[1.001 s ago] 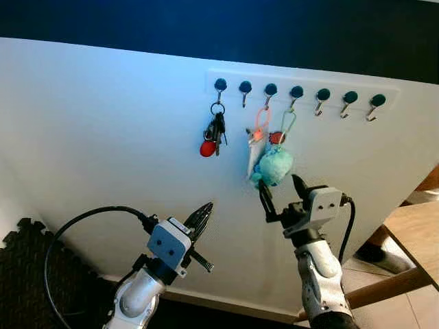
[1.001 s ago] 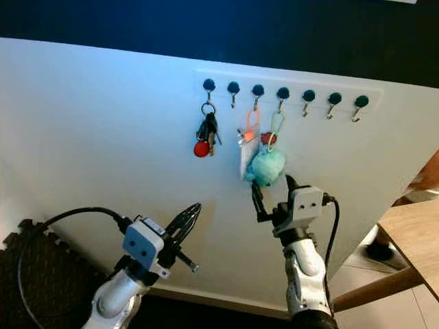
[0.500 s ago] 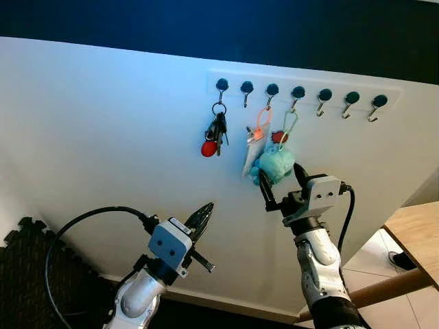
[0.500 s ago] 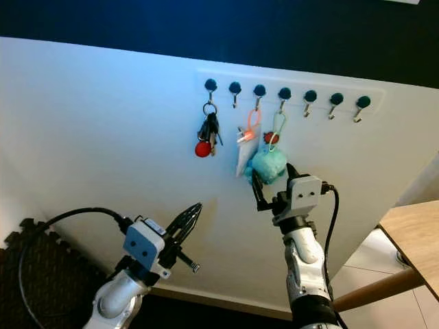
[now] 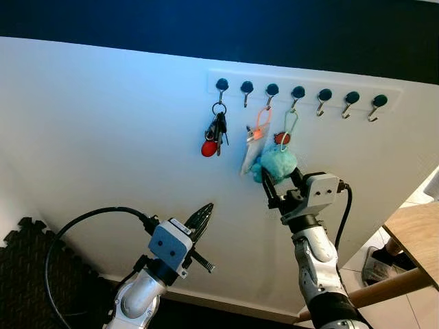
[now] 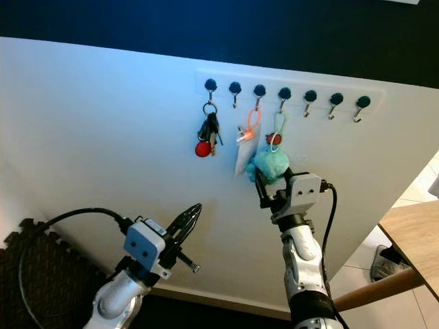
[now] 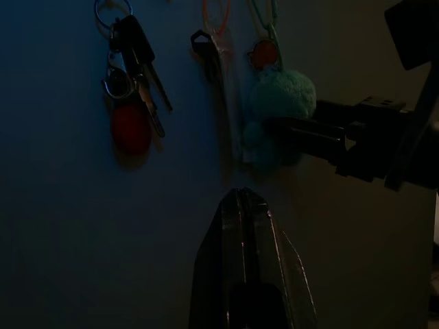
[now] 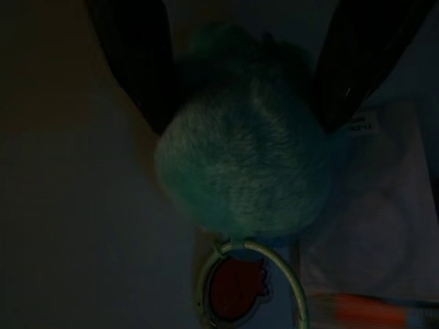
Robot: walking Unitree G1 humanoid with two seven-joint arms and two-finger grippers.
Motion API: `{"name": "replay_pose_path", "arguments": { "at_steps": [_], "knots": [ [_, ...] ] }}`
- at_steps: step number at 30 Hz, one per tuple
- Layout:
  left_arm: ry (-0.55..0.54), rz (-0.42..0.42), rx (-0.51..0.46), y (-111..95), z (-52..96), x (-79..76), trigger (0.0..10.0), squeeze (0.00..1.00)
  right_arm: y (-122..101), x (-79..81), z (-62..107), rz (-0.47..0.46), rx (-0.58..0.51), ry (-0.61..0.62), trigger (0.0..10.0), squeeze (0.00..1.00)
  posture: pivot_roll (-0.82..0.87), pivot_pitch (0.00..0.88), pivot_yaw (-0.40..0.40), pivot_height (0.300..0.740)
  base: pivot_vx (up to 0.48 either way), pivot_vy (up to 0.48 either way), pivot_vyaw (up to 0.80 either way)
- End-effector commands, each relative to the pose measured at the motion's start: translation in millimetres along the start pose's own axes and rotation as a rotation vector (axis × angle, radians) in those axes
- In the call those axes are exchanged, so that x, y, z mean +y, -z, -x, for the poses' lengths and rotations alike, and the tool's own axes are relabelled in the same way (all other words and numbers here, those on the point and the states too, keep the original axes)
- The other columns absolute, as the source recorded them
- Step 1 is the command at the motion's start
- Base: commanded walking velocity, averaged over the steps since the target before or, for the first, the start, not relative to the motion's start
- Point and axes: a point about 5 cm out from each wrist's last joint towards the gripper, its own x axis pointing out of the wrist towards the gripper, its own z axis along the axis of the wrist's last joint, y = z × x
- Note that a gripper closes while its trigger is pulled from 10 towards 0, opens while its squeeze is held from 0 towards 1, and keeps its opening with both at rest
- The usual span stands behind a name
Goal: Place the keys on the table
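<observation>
The right gripper (image 5: 282, 186) is raised to the wall with its 2 fingers spread either side of the teal pom-pom (image 5: 278, 163), placed to close on it; that fluffy keyring hangs by a green clip (image 5: 289, 122) from the 4th hook (image 5: 297, 92) of the rail (image 5: 398, 90), so it must be lifted off. The left gripper (image 5: 201, 219) waits low, fingers pressed together; the wooden table (image 5: 416, 231) lies at the right.

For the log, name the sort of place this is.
Probably a home entryway: a white wall with a row of key hooks, key bunches hanging there, a wooden table beside, and shoes on the floor.
</observation>
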Motion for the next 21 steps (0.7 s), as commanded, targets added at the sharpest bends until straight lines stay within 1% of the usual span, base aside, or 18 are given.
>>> {"name": "replay_pose_path", "arguments": {
  "at_steps": [1, 2, 3, 4, 6, 7, 8, 9, 15, 21],
  "knots": [
    [0.004, 0.000, 0.025, 4.3, 2.3, -2.3, 10.0, 0.00, 4.2, -2.5, 1.9, 0.004, 0.021, 0.011, 10.0, 0.00, 0.15, 0.082, -0.087, 0.740, 0.000, 0.000, 0.00],
    [0.003, -0.002, 0.025, 4.2, 2.4, -2.3, 10.0, 0.00, 4.2, -2.7, 1.8, -0.001, 0.021, 0.011, 10.0, 0.00, 0.15, 0.083, -0.087, 0.740, 0.000, 0.000, 0.00],
    [0.002, -0.003, 0.025, 4.2, 2.4, -2.3, 10.0, 0.00, 4.1, -2.9, 1.7, -0.009, 0.019, 0.010, 1.7, 0.00, 0.15, 0.083, -0.087, 0.740, 0.000, 0.000, 0.00],
    [0.002, -0.004, 0.025, 4.2, 2.3, -2.2, 10.0, 0.00, 3.9, -3.0, 1.5, -0.014, 0.016, 0.008, 0.0, 0.00, 0.15, 0.083, -0.087, 0.740, 0.000, 0.000, 0.00],
    [0.000, -0.005, 0.025, 4.2, 2.2, -2.0, 10.0, 0.00, 3.2, -3.3, 0.9, -0.015, 0.013, 0.006, 0.0, 0.00, 0.14, 0.084, -0.088, 0.740, 0.000, 0.000, 0.00],
    [-0.001, -0.006, 0.025, 4.2, 2.0, -1.8, 10.0, 0.00, 2.7, -3.4, 0.6, -0.012, 0.011, 0.006, 1.9, 0.00, 0.14, 0.084, -0.088, 0.740, 0.000, 0.000, 0.00],
    [-0.001, -0.006, 0.024, 4.1, 2.0, -1.8, 10.0, 0.00, 2.4, -3.4, 0.4, -0.010, 0.010, 0.005, 1.9, 0.00, 0.14, 0.085, -0.089, 0.740, 0.000, 0.000, 0.00],
    [-0.002, -0.007, 0.024, 3.9, 2.1, -1.7, 10.0, 0.00, 2.1, -3.0, 0.2, -0.006, 0.010, 0.002, 10.0, 0.00, 0.14, 0.087, -0.087, 0.740, 0.000, 0.000, 0.00],
    [-0.004, -0.010, 0.022, 3.4, 1.9, -1.8, 10.0, 0.00, 0.1, -1.8, -0.3, -0.003, -0.002, -0.005, 10.0, 0.00, 0.14, 0.090, -0.093, 0.740, 0.000, 0.000, 0.00],
    [-0.014, -0.013, 0.018, 2.9, 0.9, -1.2, 10.0, 0.00, -11.0, 2.3, -0.6, -0.004, -0.068, -0.023, 10.0, 0.00, 0.14, 0.093, -0.093, 0.740, 0.000, 0.000, 0.00]
  ]
}}
